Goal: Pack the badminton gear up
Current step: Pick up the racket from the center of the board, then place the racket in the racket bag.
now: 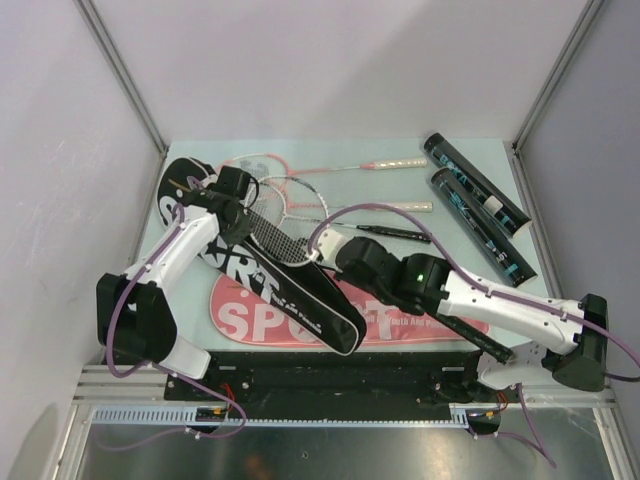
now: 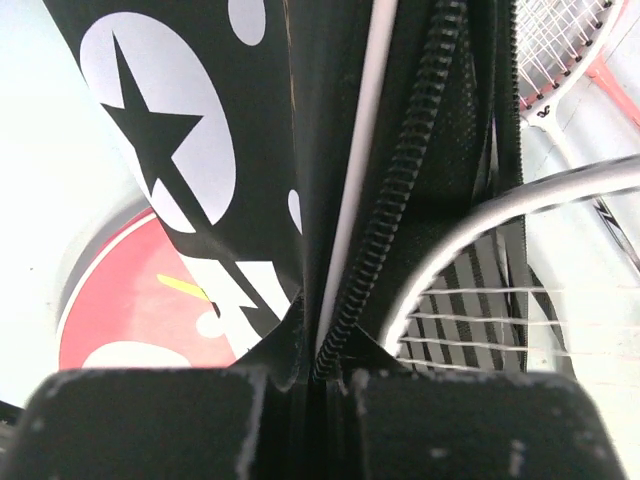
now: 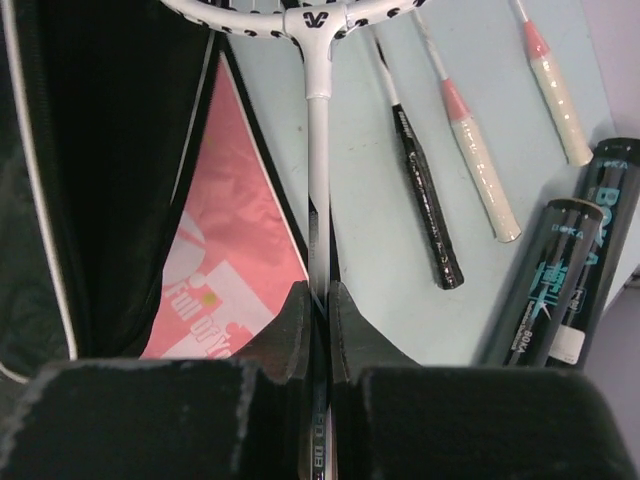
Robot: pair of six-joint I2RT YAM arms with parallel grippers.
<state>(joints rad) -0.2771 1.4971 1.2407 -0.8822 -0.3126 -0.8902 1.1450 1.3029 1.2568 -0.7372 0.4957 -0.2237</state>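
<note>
Left gripper (image 2: 308, 370) pinches the black zippered racket bag (image 2: 318, 95); right gripper (image 3: 320, 325) clamps the thin white-framed racket (image 3: 318, 130). Risk — its strung head snagging the zipper (image 2: 378, 235).

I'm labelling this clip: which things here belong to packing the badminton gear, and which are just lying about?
In the job:
- black bag, edge pinched by left gripper
- white racket, shaft held by right gripper
- three loose rackets
- tubes

Lying about:
- pink bag, under the black bag, untouched
</note>
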